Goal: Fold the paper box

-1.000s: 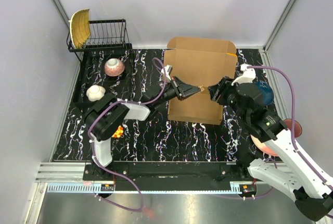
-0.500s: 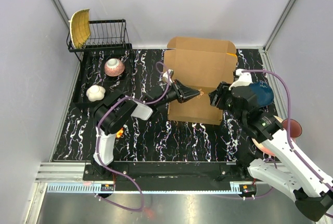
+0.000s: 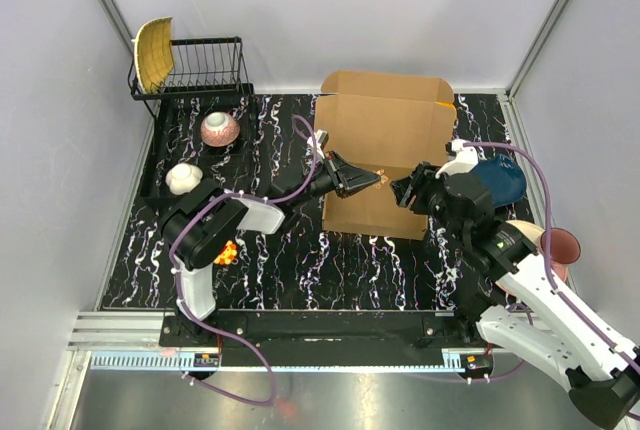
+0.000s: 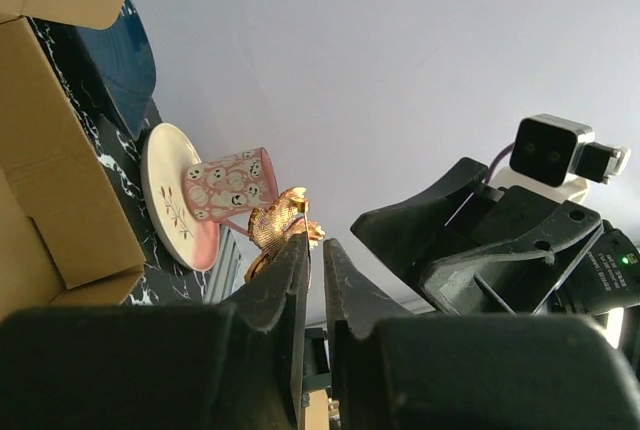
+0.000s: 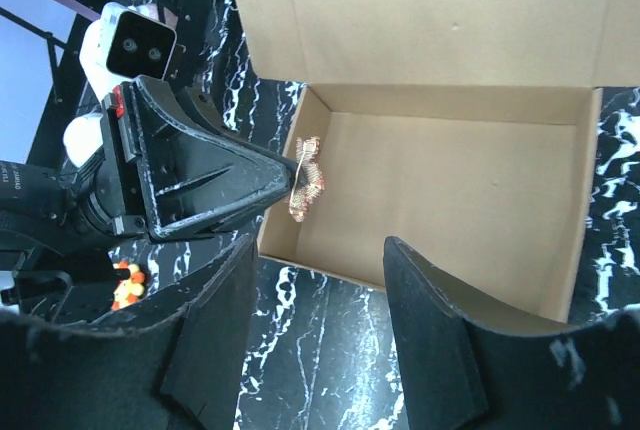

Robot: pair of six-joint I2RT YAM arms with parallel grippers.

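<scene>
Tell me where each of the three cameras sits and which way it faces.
Top external: above, behind the arms, looking down at the table; both arms show.
Left wrist: on the left arm, facing the right arm past its left claw.
Right wrist: on the right arm, looking down into the paper box past its right claw.
Shared: both wrist views show the small golden object.

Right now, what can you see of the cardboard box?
The cardboard box is plain brown corrugated, unmarked, tray walls up, lid flap open at the far side. It sits on the black marbled table, right of centre. The left gripper, pinching a crinkled gold scrap, hangs over its left wall; contact unclear.
</scene>
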